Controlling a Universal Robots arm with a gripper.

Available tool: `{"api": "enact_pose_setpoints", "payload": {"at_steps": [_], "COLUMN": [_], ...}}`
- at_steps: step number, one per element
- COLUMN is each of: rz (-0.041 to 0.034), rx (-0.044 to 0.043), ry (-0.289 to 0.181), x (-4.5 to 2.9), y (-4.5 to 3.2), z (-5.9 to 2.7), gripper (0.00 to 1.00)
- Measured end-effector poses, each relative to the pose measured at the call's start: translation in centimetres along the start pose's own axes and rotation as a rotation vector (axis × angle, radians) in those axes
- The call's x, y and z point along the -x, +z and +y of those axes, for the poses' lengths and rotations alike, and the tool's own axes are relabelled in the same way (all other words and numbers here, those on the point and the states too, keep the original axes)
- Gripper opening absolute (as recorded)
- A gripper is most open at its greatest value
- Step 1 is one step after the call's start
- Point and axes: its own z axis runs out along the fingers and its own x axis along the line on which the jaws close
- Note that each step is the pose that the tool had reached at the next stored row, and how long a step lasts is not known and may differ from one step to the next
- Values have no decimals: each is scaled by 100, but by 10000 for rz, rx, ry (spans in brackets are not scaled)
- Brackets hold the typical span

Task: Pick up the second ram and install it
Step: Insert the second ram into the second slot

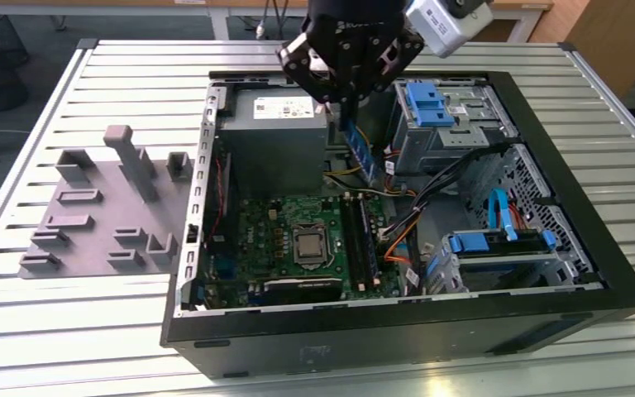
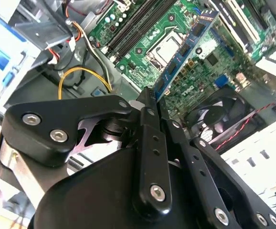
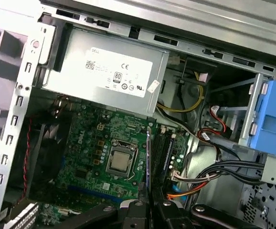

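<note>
My gripper (image 1: 340, 102) hangs over the open computer case (image 1: 582, 236), near the power supply, shut on the second ram (image 1: 363, 154). The ram is a thin dark-blue board with small chips, hanging from the fingers down into the case. In the second wrist view the gripper (image 2: 150, 95) pinches one end of the ram (image 2: 185, 50), which reaches out over the green motherboard (image 2: 224, 71). In the first wrist view the ram (image 3: 148, 157) is edge-on, above and just beside the black memory slots (image 3: 164, 151). It is held clear of the slots (image 1: 359, 238).
The case lies on a slatted metal table (image 1: 97, 331). Inside are the grey power supply (image 1: 274, 124), the processor socket (image 1: 308, 245), cable bundles (image 1: 406, 223) and blue drive brackets (image 1: 428, 103). A grey fixture block (image 1: 97, 207) sits at the exterior view's left.
</note>
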Motion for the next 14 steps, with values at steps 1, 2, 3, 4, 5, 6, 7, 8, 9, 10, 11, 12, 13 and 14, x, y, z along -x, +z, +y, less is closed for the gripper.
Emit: {"api": "enact_pose_setpoints", "payload": {"at_steps": [1,2,3,4,5,6,7,8,9,10,11,12,13,14], "rz": [2,4,5,7,9,11,13,14,15,16,17,17,17,17], "rx": [-3,-6,-9,-13,-17,-20,-24,-27,-29,-30,-32,-33,-33,-32], "ry": [164,328,492,660,825,990,1158,1310,1453,1565,1628,1655,1671,1685], "x": [0,0,0,0,0,0,0,0,0,1,8,19,34,53], "y": [3,5,8,10,13,17,21,25,31,38,47,58,71,88], "z": [0,1,1,1,2,2,3,3,4,4,2,0,-4,-8], "gripper": [14,14,14,14,14,14,14,14,14,14,14,14,14,14]}}
